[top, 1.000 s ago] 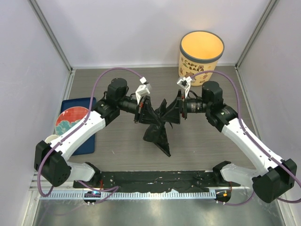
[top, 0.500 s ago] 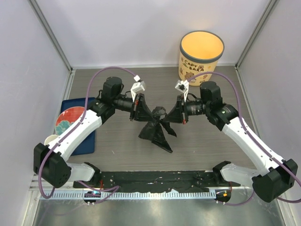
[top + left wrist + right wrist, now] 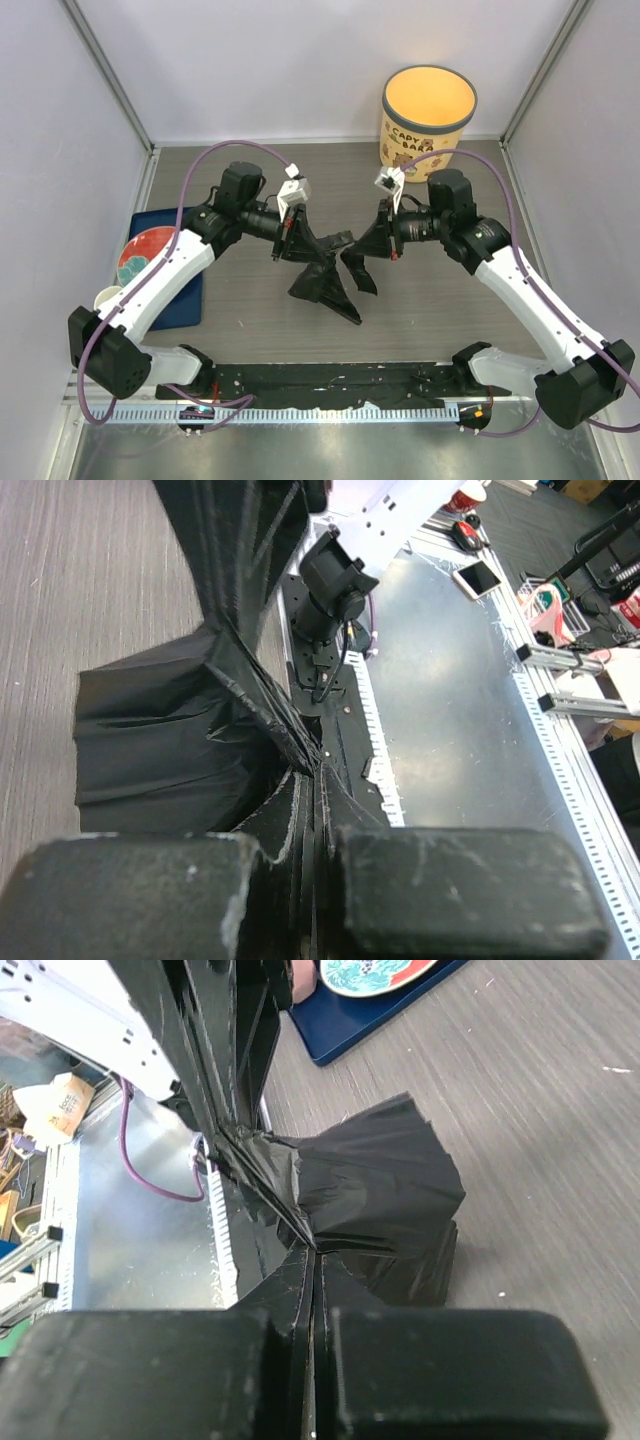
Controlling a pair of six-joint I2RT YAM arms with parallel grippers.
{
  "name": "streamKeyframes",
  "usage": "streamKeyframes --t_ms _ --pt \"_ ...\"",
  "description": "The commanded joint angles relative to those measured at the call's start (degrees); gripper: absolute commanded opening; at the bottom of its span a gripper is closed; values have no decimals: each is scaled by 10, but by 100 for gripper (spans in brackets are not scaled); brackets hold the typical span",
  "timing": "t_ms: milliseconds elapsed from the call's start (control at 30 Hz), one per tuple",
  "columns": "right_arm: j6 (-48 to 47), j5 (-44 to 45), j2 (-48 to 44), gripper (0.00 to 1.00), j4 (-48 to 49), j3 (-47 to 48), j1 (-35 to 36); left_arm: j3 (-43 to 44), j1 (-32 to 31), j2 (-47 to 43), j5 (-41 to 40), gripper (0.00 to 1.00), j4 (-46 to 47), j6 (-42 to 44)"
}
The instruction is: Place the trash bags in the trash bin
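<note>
A black trash bag (image 3: 325, 280) hangs crumpled between my two grippers, above the wooden table top. My left gripper (image 3: 298, 240) is shut on its left edge, and the film runs out of the closed tips (image 3: 318, 778). My right gripper (image 3: 372, 240) is shut on the right edge, pinching a fold at its tips (image 3: 313, 1252). The bag's pleated body (image 3: 170, 740) sags down between them, its lower corner reaching toward the table's front. In the right wrist view the bag (image 3: 385, 1185) fans out just past the fingers. The trash bin (image 3: 428, 108), cream-yellow with a dark rim, stands upright at the back right, apart from both arms.
A blue tray (image 3: 190, 300) carrying a red and teal plate (image 3: 148, 255) lies at the left edge, with a small beige cup (image 3: 108, 296) at its near corner. The black base strip (image 3: 330, 385) runs along the front. Walls close in both sides.
My right gripper has closed onto the bag. The two grippers have drawn slightly apart, and the bag's hanging part has shifted left and spread.
</note>
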Motion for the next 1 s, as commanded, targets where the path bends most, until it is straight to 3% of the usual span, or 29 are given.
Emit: streamKeyframes --t_ms 0,133,167,233,267,367,400,467,600,733,967 --pt "-2 36 30 1 55 73 -32 23 -12 1 33 0 -31 25" --pt "6 26 85 1 90 117 -33 16 -22 2 32 0 -33 34" --pt "11 27 94 6 95 119 -28 16 -24 7 32 0 -31 34" --pt "-26 42 118 22 63 128 2 21 -24 11 27 0 -19 22" --pt "-43 51 125 51 43 138 9 18 -23 12 23 0 -11 15" --pt "-45 65 118 69 -36 147 -8 -10 -18 7 8 0 58 -38" --pt "-43 57 111 77 -67 144 -19 -21 -17 1 3 0 124 -78" --pt "-29 18 82 77 -93 131 -63 -56 -14 -2 -3 0 198 -158" --pt "-4 -57 49 76 -138 122 -82 -62 -14 -5 -7 0 234 -162" --pt "148 -127 26 73 26 50 -68 -63 -14 2 -1 1 242 -165" --pt "129 -53 49 68 85 29 -15 -58 -17 8 16 1 273 -191"
